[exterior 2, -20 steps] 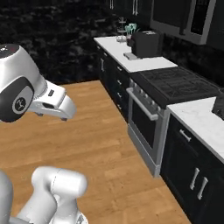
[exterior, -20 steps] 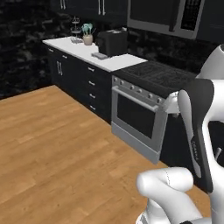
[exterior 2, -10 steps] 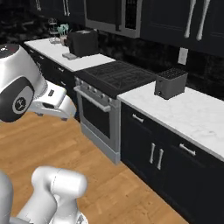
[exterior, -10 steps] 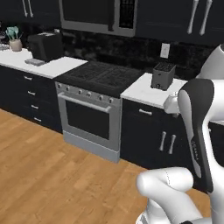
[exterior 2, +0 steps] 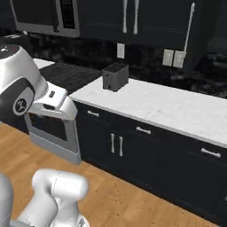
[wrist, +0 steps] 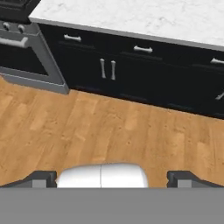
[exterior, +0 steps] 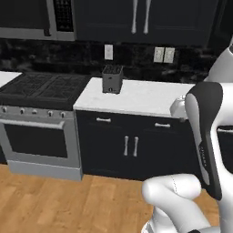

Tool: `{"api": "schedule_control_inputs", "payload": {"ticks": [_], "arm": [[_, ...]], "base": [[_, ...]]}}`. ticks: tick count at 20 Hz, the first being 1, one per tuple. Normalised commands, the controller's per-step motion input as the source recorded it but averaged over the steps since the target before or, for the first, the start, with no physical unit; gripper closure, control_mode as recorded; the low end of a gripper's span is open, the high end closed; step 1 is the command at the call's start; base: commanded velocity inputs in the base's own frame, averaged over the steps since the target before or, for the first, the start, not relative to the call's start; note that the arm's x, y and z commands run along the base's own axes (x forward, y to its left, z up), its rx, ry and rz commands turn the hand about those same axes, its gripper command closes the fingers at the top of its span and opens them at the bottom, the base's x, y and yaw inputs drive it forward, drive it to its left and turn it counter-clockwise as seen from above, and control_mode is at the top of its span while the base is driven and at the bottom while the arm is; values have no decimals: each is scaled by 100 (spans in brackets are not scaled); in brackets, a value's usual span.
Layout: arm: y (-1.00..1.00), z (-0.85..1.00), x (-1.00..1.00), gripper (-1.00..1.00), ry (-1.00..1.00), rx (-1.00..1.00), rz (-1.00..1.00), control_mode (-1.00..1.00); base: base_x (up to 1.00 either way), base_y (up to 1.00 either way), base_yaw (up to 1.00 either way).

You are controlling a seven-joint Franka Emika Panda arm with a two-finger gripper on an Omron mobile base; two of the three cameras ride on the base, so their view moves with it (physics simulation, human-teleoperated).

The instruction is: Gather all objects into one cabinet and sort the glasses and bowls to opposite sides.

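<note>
1. Two things sit side by side along the wall in the left base view: a stainless-steel oven range with a black gas hob [exterior: 38,132] at the left, and just beside it a white marble worktop [exterior: 136,98] on black base cabinets with short silver handles [exterior: 129,145]. A small black slotted toaster [exterior: 112,78] stands upright near the worktop's left end, below a white wall socket [exterior: 108,52]. Two more white sockets [exterior: 163,54] sit further right on the dark backsplash. Black upper cabinets with two long silver bar handles [exterior: 140,18] hang above, and part of a built-in microwave [exterior: 27,18] hangs over the range. Light wooden plank floor [exterior: 54,205] runs in front.

2. From the right base view, the same worktop [exterior 2: 177,106] stretches to the right, with the toaster [exterior 2: 115,76] near its left end and the range [exterior 2: 66,80] beyond that. A tall black wall cabinet door with a long silver bar handle [exterior 2: 189,24] hangs at the upper right, open; whether this is the task's cabinet I cannot tell.

3. Through the hand view, the pincer [wrist: 112,179] stands wide apart with nothing between its dark fingertips [wrist: 41,178], aimed down at the wooden floor [wrist: 109,127] well short of the base cabinets [wrist: 131,70]. The worktop's marble edge [wrist: 131,17] crosses the top, and the range's corner [wrist: 26,52] shows at the upper left.
</note>
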Motion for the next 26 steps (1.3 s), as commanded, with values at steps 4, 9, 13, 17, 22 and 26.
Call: {"api": "schedule_control_inputs", "payload": {"ticks": [4,9,13,17,22,26], "arm": [[0,0,0,-100,0,0,0,100],[0,0,0,-100,0,0,0,100],[0,0,0,-100,0,0,0,100],[0,0,0,-100,0,0,0,100],[0,0,0,-100,0,0,0,100],[0,0,0,-100,0,0,0,100]], "base": [[0,0,-61],[0,0,-61],[0,0,-58],[2,-40,-27],[11,-94,3],[28,-90,12]]}}
